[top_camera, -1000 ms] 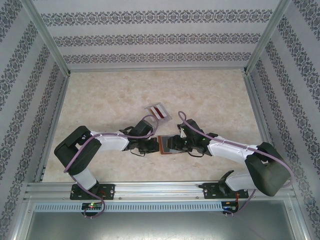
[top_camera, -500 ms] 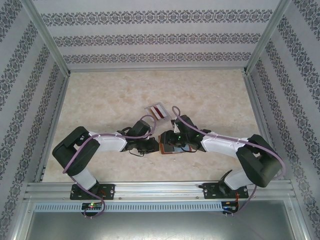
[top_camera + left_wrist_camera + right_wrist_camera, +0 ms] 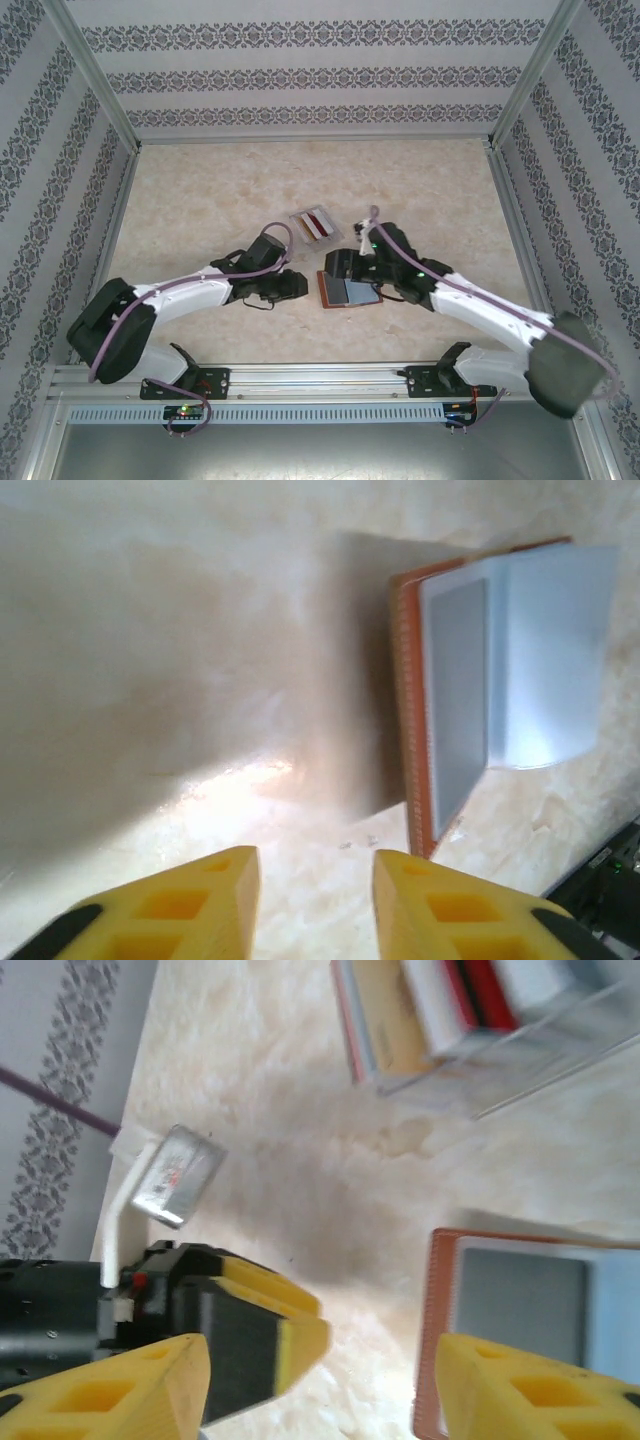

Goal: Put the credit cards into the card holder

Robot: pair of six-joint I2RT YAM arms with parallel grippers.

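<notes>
Holder lies open on the surface, grey inside facing up, near the front edge and between the two arms. A darker grey panel sits inside it; cannot tell whether that is a card or a pocket.

Left tool is low, just left of the holder, not touching it. Its yellow fingertips are spread, with bare surface between them.

Right tool is at the holder's far edge, jaws wide apart, nothing in them.

Cards, red, white and yellow, stand on edge in a clear tray just behind the holder, apart from it.
</notes>
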